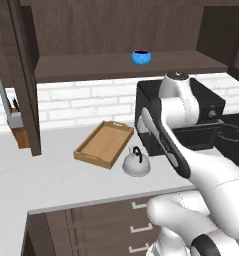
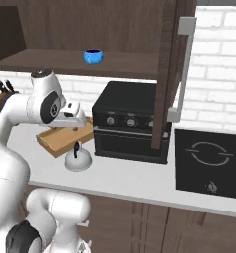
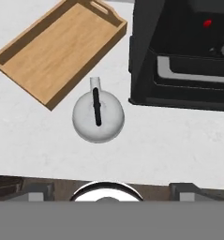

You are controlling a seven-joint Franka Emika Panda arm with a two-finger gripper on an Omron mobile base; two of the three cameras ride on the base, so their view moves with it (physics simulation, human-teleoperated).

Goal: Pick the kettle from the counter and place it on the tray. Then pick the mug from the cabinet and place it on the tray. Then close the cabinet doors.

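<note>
— Hand view first: where's the kettle (image 3: 98,116)?

— On the counter (image 3: 33,140), just beside the tray (image 3: 57,44), well below the downward-looking hand.

— And the gripper (image 2: 79,129)?

— Raised over the kettle, arm bent forward; jaws spread wide, holding nothing.

— Any lettering?

— None legible.

Smooth, seemingly metal kettle (image 3: 98,117); matt wooden tray (image 3: 57,51); glossy blue mug (image 1: 141,57).
</note>
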